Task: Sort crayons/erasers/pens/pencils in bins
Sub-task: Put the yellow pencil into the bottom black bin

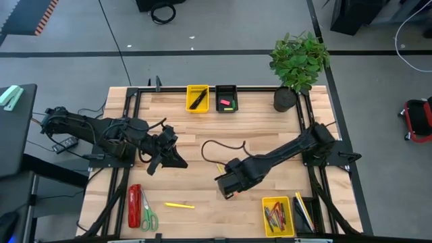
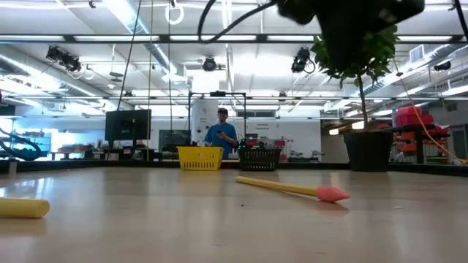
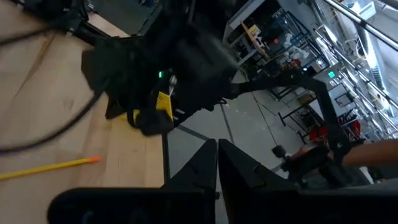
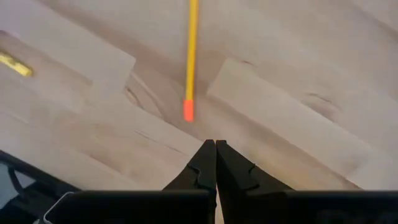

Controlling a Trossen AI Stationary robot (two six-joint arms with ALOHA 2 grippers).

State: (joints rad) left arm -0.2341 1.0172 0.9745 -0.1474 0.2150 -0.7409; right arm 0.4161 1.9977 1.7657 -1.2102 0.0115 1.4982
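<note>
High view: right pincer (image 1: 223, 194) closed, empty over bare mid-table; left pincer (image 1: 181, 162) closed.

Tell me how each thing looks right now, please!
Left gripper: fingers shut, empty.
Right gripper: fingers shut, empty, above the table.
Yellow pencil: flat on the table, loose.
Far yellow bin: holds a pen.
Far black bin: holds erasers.
Near yellow bin: holds crayons.

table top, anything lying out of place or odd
Two yellow pencils lie loose on the table outside the bins: one near the front by the red stapler and scissors, another just ahead of the right gripper, its fingers shut and empty.
</note>
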